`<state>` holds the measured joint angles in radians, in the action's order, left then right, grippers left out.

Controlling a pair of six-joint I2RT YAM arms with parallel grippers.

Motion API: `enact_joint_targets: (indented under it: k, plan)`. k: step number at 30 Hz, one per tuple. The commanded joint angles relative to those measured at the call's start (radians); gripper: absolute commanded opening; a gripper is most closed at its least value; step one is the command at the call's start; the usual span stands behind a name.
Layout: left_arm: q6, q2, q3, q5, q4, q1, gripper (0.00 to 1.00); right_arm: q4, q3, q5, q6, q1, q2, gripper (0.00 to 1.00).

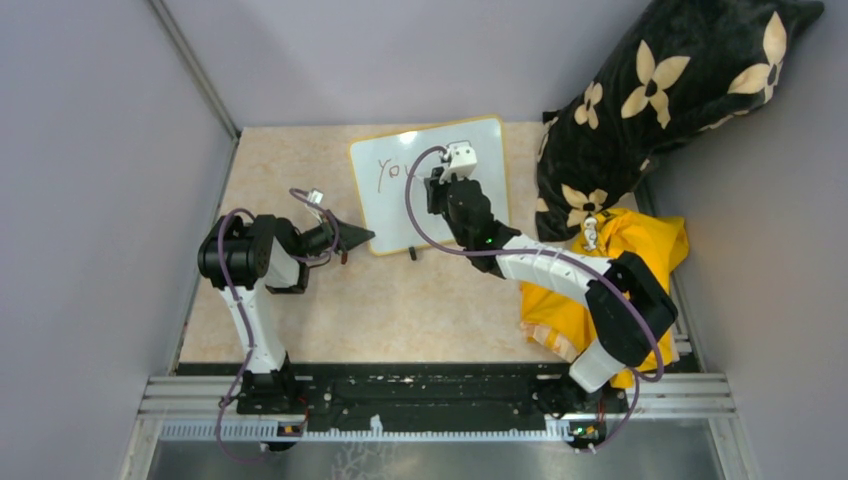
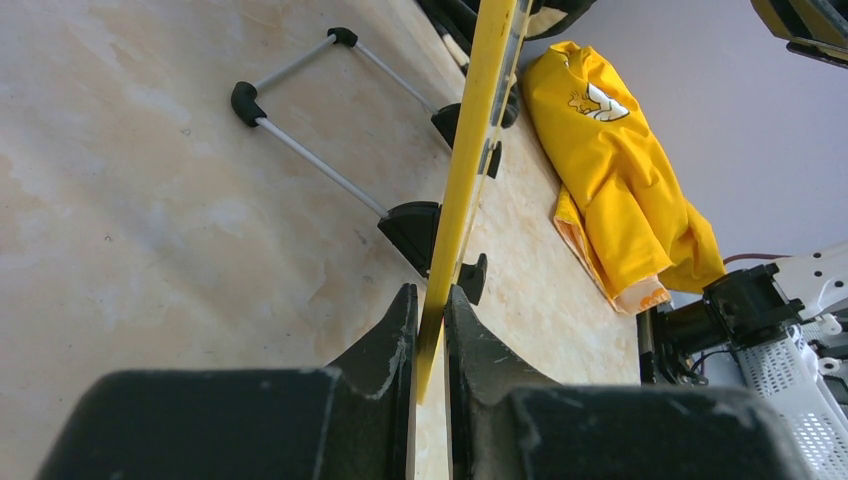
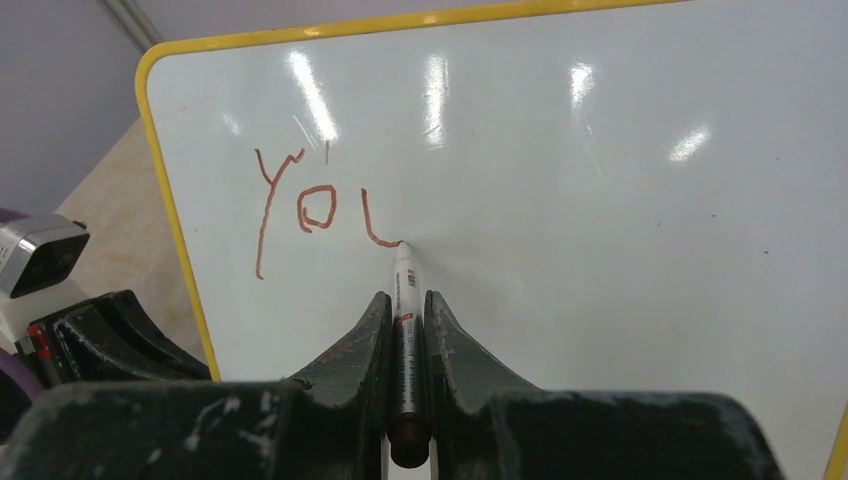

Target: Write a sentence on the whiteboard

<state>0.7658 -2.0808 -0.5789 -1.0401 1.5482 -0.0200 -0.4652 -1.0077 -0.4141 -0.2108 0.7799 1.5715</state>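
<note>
The whiteboard (image 1: 400, 205), white with a thin yellow frame, stands tilted at the middle back of the table. My left gripper (image 1: 362, 238) is shut on the board's near left corner; in the left wrist view the yellow frame edge (image 2: 470, 150) runs between the fingertips (image 2: 430, 300). My right gripper (image 3: 405, 300) is shut on a white marker (image 3: 404, 290), its tip touching the board (image 3: 600, 250). The sentence (image 3: 310, 205) reads "Yo" plus part of a "u" in reddish-brown; it also shows in the top view (image 1: 392, 170).
A black pillow with cream flowers (image 1: 660, 100) leans at the back right. A yellow cloth (image 1: 640, 250) lies at the right, under the right arm; it also shows in the left wrist view (image 2: 620, 170). The board's wire stand with black feet (image 2: 330, 150) rests on the table. Grey walls enclose the space.
</note>
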Motion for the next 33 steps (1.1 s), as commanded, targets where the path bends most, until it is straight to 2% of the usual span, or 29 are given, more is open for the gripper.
enact_joint_targets:
  k: [1, 33]
  plan:
    - [0.004, -0.022, 0.006, -0.007, 0.088, -0.005, 0.00, 0.009, 0.001, -0.054, 0.007, -0.035, -0.040, 0.00]
    - [-0.006, -0.018, 0.005, -0.009, 0.078, -0.008, 0.00, 0.015, -0.147, -0.009, 0.036, -0.054, 0.029, 0.00]
